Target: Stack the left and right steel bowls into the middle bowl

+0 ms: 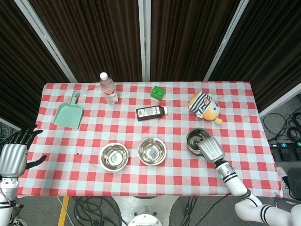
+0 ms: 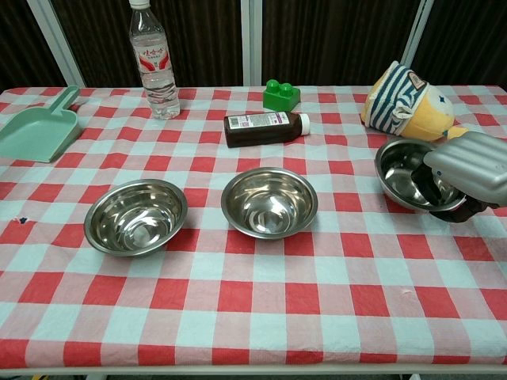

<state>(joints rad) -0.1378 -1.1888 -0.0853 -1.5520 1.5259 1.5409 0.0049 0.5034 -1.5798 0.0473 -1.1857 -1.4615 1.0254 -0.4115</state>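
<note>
Three steel bowls stand in a row on the checked cloth. The left bowl (image 1: 114, 156) (image 2: 135, 215) and the middle bowl (image 1: 152, 150) (image 2: 269, 202) sit empty and untouched. My right hand (image 1: 210, 149) (image 2: 471, 166) covers the near right side of the right bowl (image 1: 194, 137) (image 2: 400, 170). Its dark fingers reach inside and the thumb sits outside the rim, pinching it. That bowl looks slightly tipped up. My left hand (image 1: 11, 157) hangs off the table's left edge with its fingers spread, holding nothing. It shows only in the head view.
Behind the bowls lie a brown bottle (image 1: 151, 112) (image 2: 265, 128) on its side and a green block (image 1: 158, 92). A striped plush toy (image 1: 204, 106) (image 2: 408, 99) sits just behind the right bowl. A water bottle (image 1: 108, 87) and a green dustpan (image 1: 68, 114) are at the back left.
</note>
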